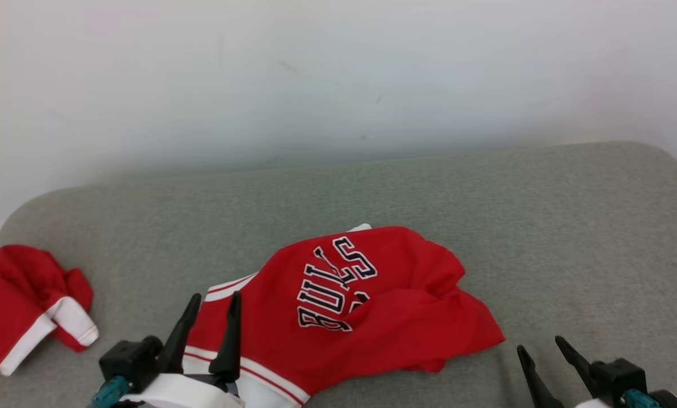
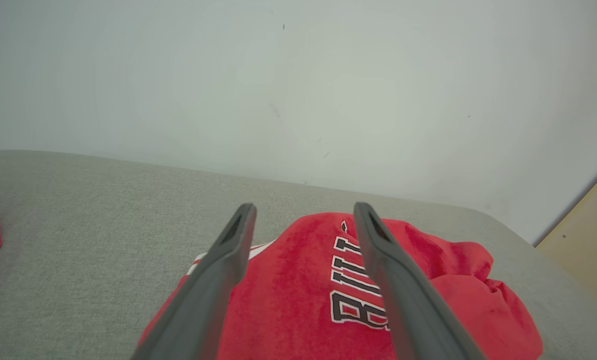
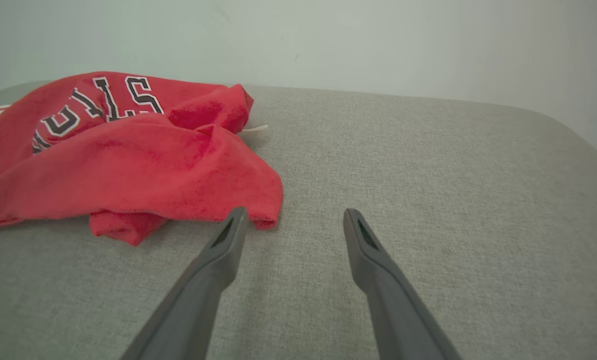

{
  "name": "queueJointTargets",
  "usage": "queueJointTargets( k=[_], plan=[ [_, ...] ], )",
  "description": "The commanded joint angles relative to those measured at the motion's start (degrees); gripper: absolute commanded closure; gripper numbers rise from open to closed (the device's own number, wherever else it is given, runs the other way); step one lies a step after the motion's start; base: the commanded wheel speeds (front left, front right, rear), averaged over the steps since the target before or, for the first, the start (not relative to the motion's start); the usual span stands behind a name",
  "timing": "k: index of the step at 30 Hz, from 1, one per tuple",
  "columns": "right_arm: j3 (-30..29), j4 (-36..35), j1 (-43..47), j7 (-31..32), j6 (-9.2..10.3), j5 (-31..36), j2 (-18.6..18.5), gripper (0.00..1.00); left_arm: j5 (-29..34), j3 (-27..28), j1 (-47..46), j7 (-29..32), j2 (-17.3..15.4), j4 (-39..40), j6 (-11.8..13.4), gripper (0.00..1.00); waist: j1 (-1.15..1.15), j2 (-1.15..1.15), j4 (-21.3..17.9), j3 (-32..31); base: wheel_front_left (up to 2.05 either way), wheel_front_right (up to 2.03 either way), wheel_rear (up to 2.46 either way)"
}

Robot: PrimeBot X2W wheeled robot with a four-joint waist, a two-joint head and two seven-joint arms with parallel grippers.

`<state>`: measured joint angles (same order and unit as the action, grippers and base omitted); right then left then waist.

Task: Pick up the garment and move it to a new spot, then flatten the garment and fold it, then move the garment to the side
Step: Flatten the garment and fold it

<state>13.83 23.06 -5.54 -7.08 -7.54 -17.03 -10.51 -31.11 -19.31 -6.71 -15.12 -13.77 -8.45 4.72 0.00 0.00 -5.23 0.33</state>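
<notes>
The garment is a crumpled red jersey with black-and-white lettering and white trim, lying near the front middle of the grey cushion. It also lies below the fingers in the left wrist view and at the left of the right wrist view. My left gripper is open over the garment's left edge with nothing between its fingers. Just right of the garment's right hem, my right gripper is open above bare cushion, close to the hem.
A second red garment with a white band lies bunched at the cushion's left edge. A pale wall rises directly behind the cushion. A tan panel stands beyond the cushion's right end.
</notes>
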Motion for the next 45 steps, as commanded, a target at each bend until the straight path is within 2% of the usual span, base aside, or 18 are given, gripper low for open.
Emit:
queueJointTargets(
  k=[1, 9, 15, 16, 17, 18, 19, 20, 28, 34, 40, 45],
  plan=[
    [0.6, 1.3, -2.1, -0.3, 0.11, 0.0, -0.2, 0.00, 0.9, 0.6, 0.4, 0.0, 0.0, -0.4, -0.3, 0.00, 0.00, 0.00, 1.4, 0.5, 0.00, 0.00, 0.00],
    [3.2, 12.2, -8.1, 2.1, 0.11, -0.4, -0.6, 0.00, 2.2, 2.1, -1.2, 0.0, 1.3, -1.1, -1.7, 0.00, 0.00, 0.00, 5.8, 3.8, 0.00, 0.00, 0.00],
    [3.3, 19.2, -12.5, 0.9, 0.12, -0.5, -0.5, 0.00, 2.9, 2.9, -2.2, 0.0, 2.0, -1.9, -2.9, 0.00, 0.00, 0.00, 8.5, 5.4, 0.00, 0.00, 0.00],
    [3.3, 20.3, -12.9, 0.6, 0.12, -0.3, -0.3, 0.05, 3.0, 3.0, -2.3, 0.0, 2.1, -2.1, -3.0, 0.00, 0.00, 0.00, 8.8, 5.5, 0.00, 0.00, 0.00],
    [3.3, 20.3, -12.9, 0.6, 0.12, -0.3, -0.3, 0.05, 3.0, 3.0, -2.3, 0.0, 2.1, -2.1, -3.0, 0.00, 0.00, 0.00, 8.8, 5.5, 0.00, 0.00, 0.00],
    [3.4, 21.1, -13.5, 0.2, 0.11, -0.2, 0.0, 0.52, 3.2, 3.2, -2.4, 0.0, 2.2, -2.2, -3.2, 0.00, 0.00, 0.00, 9.0, 5.6, 0.00, 0.00, 0.00],
    [3.4, 21.9, -14.1, -0.3, 0.11, -0.2, 0.2, 0.80, 3.3, 3.4, -2.4, 0.0, 2.4, -2.4, -3.2, 0.00, 0.00, 0.00, 9.1, 5.7, 0.00, 0.00, 0.00],
    [3.5, 22.7, -14.5, -0.9, 0.11, -0.2, 0.2, 1.00, 3.4, 3.5, -2.4, 0.0, 2.5, -2.5, -3.3, 0.00, 0.00, 0.00, 9.2, 5.7, 0.00, 0.00, 0.00],
    [3.2, 25.0, -16.6, -5.2, 0.12, 0.6, -0.9, 1.00, 4.1, 4.6, -1.2, 0.0, 3.4, -3.1, -3.7, 0.00, 0.00, 0.00, 7.4, 4.5, 0.00, 0.00, 0.00],
    [4.3, 21.4, -16.6, -4.7, 0.12, 1.9, -4.0, 1.00, 4.4, 5.7, -0.2, 0.0, 3.8, -3.3, -4.0, 0.00, 0.00, 0.00, 3.9, 3.5, 0.00, 0.00, 0.00],
    [8.8, 10.5, -13.4, 3.9, 0.12, 0.7, -10.4, 1.00, 4.6, 7.0, 0.4, 0.0, 4.7, -3.2, -4.2, 0.00, 0.00, 0.00, 0.3, 3.2, 0.00, 0.00, 0.00],
    [10.5, -2.4, -6.4, 16.5, 0.12, -3.3, -15.7, 1.00, 4.8, 7.8, 1.0, 0.0, 5.4, -3.4, -4.6, 0.00, 0.00, 0.00, -1.8, 3.2, 0.00, 0.00, 0.00]
  ],
)
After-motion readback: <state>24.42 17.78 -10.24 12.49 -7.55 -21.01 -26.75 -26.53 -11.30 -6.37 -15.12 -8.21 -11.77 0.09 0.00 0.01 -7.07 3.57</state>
